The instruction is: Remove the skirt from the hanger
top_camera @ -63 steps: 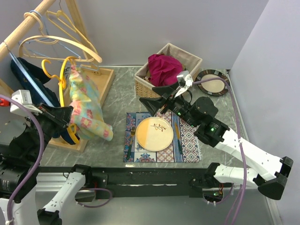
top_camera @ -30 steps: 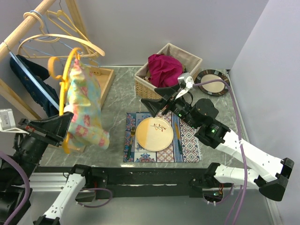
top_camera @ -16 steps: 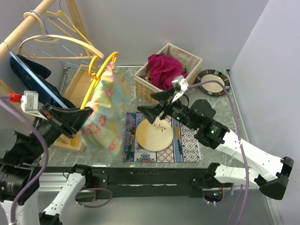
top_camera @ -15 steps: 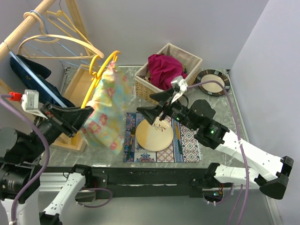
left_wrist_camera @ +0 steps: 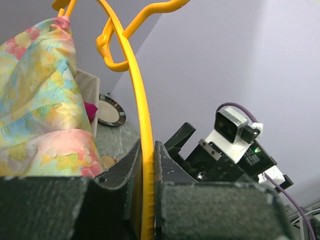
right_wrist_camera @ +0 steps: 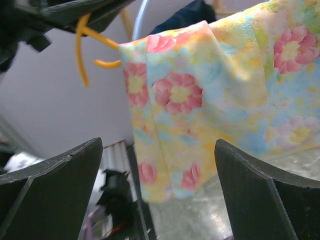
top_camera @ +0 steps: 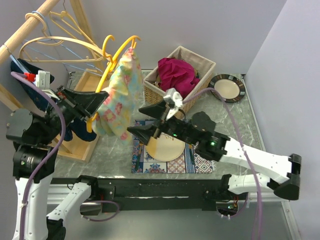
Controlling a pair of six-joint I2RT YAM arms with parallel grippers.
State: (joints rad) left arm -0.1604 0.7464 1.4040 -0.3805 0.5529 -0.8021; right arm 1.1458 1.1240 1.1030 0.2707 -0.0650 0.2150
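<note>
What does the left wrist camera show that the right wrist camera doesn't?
Only the left wrist view: the right arm's camera and a dark-rimmed plate. Only the right wrist view: a navy garment. Both: the skirt and the hanger.

No text, label, brand, number or sign can be read in any of the three views.
</note>
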